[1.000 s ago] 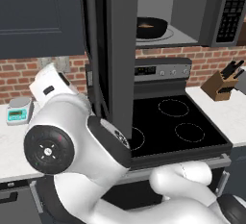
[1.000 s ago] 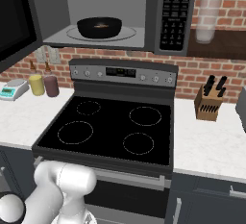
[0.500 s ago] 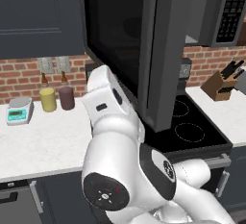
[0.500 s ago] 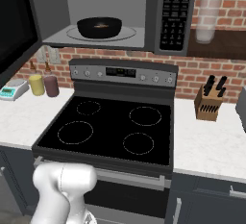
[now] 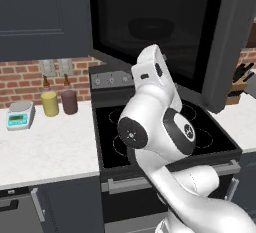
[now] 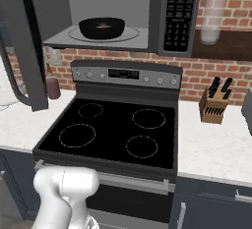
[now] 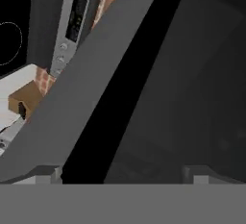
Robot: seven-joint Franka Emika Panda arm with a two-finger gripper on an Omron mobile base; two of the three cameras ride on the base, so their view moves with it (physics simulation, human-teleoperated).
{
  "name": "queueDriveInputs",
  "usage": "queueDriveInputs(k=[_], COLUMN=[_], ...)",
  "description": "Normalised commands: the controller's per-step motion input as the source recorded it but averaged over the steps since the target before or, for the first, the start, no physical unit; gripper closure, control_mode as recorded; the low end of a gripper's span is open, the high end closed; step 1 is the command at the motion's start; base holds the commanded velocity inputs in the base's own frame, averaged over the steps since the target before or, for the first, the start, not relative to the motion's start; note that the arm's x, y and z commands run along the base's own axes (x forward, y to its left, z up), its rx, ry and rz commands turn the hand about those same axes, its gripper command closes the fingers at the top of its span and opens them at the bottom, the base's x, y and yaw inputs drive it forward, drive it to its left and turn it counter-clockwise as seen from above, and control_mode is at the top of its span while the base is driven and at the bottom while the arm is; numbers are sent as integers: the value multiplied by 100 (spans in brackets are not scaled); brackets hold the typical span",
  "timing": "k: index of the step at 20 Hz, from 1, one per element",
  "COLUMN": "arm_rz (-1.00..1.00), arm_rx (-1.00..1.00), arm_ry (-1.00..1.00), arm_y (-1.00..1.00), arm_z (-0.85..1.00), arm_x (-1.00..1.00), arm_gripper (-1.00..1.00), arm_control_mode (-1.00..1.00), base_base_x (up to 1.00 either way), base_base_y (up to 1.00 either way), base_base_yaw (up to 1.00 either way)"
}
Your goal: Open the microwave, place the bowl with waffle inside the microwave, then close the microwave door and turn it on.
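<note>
1. One relation governs my next move: the microwave door (image 7: 110, 74) lies right in front of my gripper (image 7: 122, 175), its gray frame and black glass crossing my hand view, very close ahead of my fingertips.
2. My gripper's jaws stand wide apart with nothing between them; whether a tip touches the panel I cannot tell.
3. From the left base view, the microwave door (image 5: 165, 22) is a wide panel hanging partly swung, hinged on its left edge; its long axis runs across, ahead of my hand, and its free edge is to my right.
4. Beyond the door from my hand, the microwave (image 6: 123, 12) cavity stands exposed, and the bowl with waffle (image 6: 102, 27) already sits inside on the pale floor, upright.
5. As I judge it, the step in hand is closing: I should push the panel away from me, toward the cavity.
6. Past the door's free edge sits the keypad (image 6: 179, 7), on the microwave's right side.
</note>
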Motion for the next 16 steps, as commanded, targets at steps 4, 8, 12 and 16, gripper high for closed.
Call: queueDriveInputs(k=[4,8,12,16], arm_rz=[-37,-36,-30,-18], arm_rx=[7,7,4,1], arm_ry=[0,1,9,16], arm_y=[-90,-72,-63,-58], arm_z=[21,9,-3,-8], arm_x=[100,100,100,100], arm_gripper=[-100,-100,-100,-100], arm_control_mode=[-100,-100,-100,-100], base_base_x=[0,0,0,0], base_base_y=[0,0,0,0], base_base_yaw=[0,0,0,0])
